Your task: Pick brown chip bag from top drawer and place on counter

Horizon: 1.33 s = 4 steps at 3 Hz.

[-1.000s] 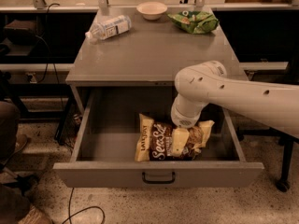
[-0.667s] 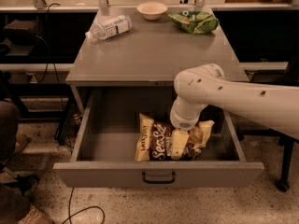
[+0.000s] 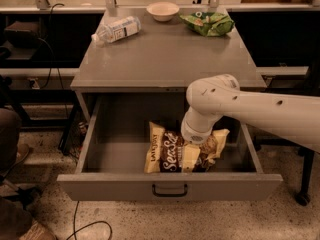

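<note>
The brown chip bag point(image 3: 172, 153) lies flat in the open top drawer point(image 3: 170, 185), right of centre, its cream-yellow ends to the left and right. The white arm reaches in from the right and bends down into the drawer. My gripper point(image 3: 196, 145) is at the arm's tip, down on the right half of the bag, mostly hidden behind the round wrist. The counter point(image 3: 165, 54) is the grey cabinet top behind the drawer.
On the counter lie a plastic water bottle point(image 3: 116, 29) at the back left, a small white bowl point(image 3: 162, 10) at the back centre and a green chip bag point(image 3: 207, 23) at the back right. Cables and dark shelving flank the cabinet.
The arm has shifted very slightly left and lower over the bag. The bag itself has not visibly moved.
</note>
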{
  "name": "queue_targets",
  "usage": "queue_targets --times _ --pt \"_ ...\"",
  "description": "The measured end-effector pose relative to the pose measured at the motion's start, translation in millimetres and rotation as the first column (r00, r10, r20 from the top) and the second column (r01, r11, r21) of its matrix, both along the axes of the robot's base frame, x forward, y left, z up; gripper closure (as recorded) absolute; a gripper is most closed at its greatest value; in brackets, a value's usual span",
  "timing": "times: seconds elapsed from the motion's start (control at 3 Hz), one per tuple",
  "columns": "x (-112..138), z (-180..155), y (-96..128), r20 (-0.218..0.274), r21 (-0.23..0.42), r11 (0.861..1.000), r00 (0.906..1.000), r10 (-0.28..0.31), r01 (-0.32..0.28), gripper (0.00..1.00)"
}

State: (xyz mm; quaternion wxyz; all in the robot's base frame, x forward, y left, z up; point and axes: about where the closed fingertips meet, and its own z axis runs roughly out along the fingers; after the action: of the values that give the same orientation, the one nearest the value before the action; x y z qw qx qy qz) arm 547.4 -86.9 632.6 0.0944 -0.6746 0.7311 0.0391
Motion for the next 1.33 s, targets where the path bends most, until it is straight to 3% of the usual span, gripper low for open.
queue_targets --times 0.67,1.0,1.33 --pt "-9.6 -14.3 12.1 -0.031 0.044 0.999 0.9995 0.000 0.001 0.42" --pt "-8.0 -9.6 13.7 -0.035 0.123 0.992 0.9993 -0.011 0.015 0.65" --pt "2.9 40.5 3.9 0.043 0.250 0.968 0.9987 -0.028 0.016 0.88"
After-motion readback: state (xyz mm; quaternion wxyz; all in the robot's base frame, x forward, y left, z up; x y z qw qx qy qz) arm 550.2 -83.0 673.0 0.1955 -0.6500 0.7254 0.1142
